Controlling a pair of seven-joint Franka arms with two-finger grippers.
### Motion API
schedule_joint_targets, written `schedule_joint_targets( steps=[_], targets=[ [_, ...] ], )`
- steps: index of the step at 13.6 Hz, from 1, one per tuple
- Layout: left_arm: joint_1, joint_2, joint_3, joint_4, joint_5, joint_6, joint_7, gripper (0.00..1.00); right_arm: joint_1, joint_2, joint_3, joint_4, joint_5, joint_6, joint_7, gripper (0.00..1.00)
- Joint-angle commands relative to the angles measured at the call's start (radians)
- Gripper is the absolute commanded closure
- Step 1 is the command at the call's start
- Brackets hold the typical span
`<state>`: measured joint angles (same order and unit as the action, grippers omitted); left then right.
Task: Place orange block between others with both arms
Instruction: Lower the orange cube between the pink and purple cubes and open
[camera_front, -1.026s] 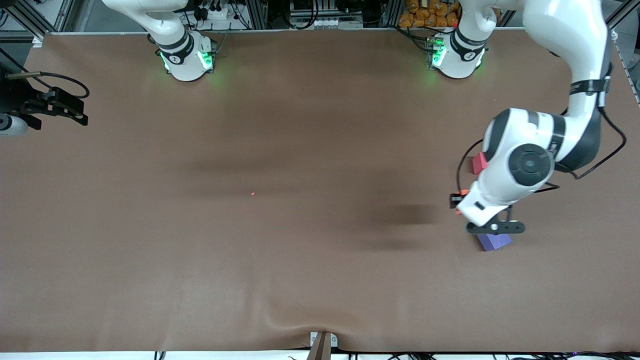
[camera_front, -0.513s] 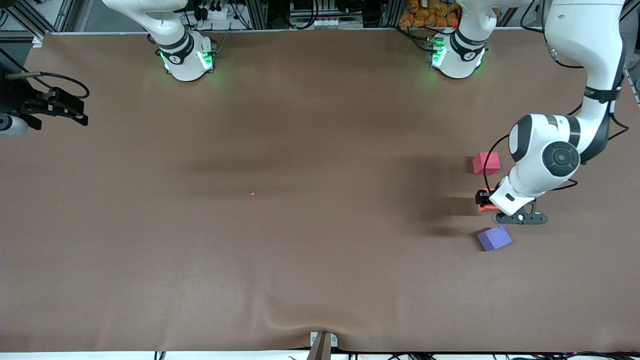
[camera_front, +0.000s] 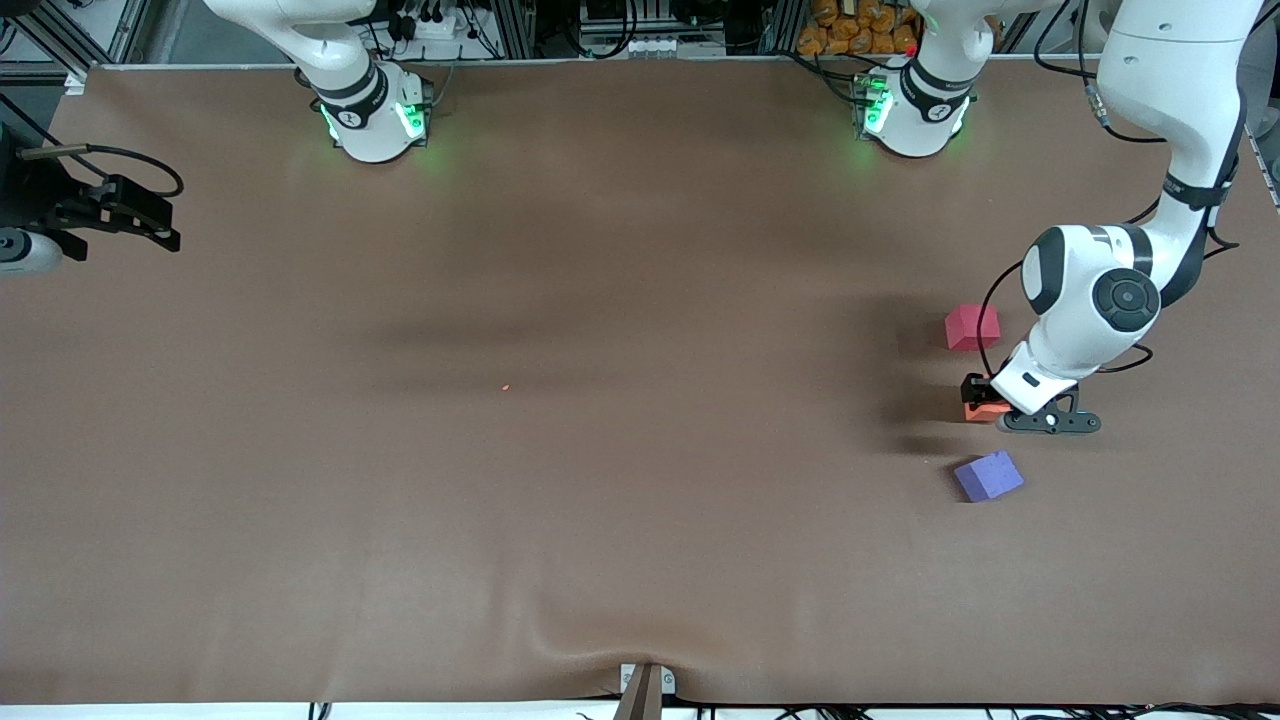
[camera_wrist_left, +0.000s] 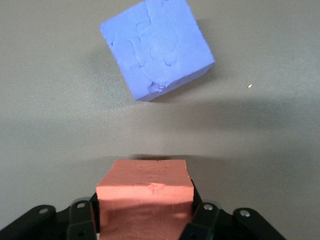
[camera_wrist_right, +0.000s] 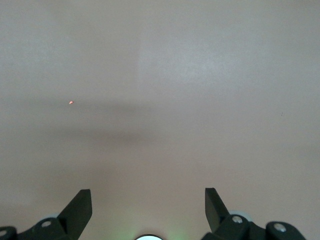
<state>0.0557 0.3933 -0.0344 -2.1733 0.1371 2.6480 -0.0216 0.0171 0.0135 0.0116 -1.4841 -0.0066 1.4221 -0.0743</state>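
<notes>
My left gripper is shut on the orange block, low over the brown table. The block hangs over the gap between the pinkish-red cube and the purple-blue cube, which lies nearer to the front camera. In the left wrist view the orange block sits between the black fingers, and the purple-blue cube lies just ahead, turned at an angle. My right gripper waits open at the right arm's end of the table; its fingers hold nothing.
A tiny orange speck lies mid-table, also in the right wrist view. The brown mat bulges slightly near a bracket at the front edge. The cubes lie well in from the table's edge at the left arm's end.
The left arm has carried the orange block toward its own end of the table and lower, uncovering the pinkish-red and purple-blue cubes. The right arm has not moved.
</notes>
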Motion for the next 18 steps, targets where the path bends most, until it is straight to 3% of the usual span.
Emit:
schedule_joint_targets(
  steps=[1, 6, 7, 8, 9, 14, 18],
  targets=[
    [0.013, 0.012, -0.015, -0.019, 0.022, 0.058, 0.000, 1.00, 0.001, 0.008, 0.002, 0.010, 0.013, -0.002, 0.011, 0.00],
    [0.021, 0.033, -0.015, -0.023, 0.022, 0.090, -0.001, 1.00, -0.002, 0.006, 0.002, 0.013, 0.013, -0.006, 0.001, 0.00],
    [0.021, 0.035, -0.015, -0.023, 0.022, 0.089, -0.004, 0.85, -0.002, 0.008, 0.002, 0.011, 0.013, -0.006, -0.001, 0.00],
    [0.019, 0.039, -0.015, -0.022, 0.022, 0.090, -0.004, 0.48, 0.000, 0.008, 0.002, 0.010, 0.013, -0.006, -0.001, 0.00],
    [0.018, 0.041, -0.015, -0.022, 0.022, 0.090, -0.004, 0.00, 0.001, 0.008, 0.002, 0.008, 0.011, -0.009, -0.001, 0.00],
    [0.013, 0.024, -0.028, -0.014, 0.021, 0.089, -0.014, 0.00, 0.018, 0.014, 0.002, 0.008, 0.011, 0.006, 0.005, 0.00],
    [0.016, -0.048, -0.058, -0.002, 0.019, 0.025, -0.017, 0.00, 0.012, 0.013, 0.002, 0.008, 0.011, -0.014, 0.001, 0.00]
  ],
)
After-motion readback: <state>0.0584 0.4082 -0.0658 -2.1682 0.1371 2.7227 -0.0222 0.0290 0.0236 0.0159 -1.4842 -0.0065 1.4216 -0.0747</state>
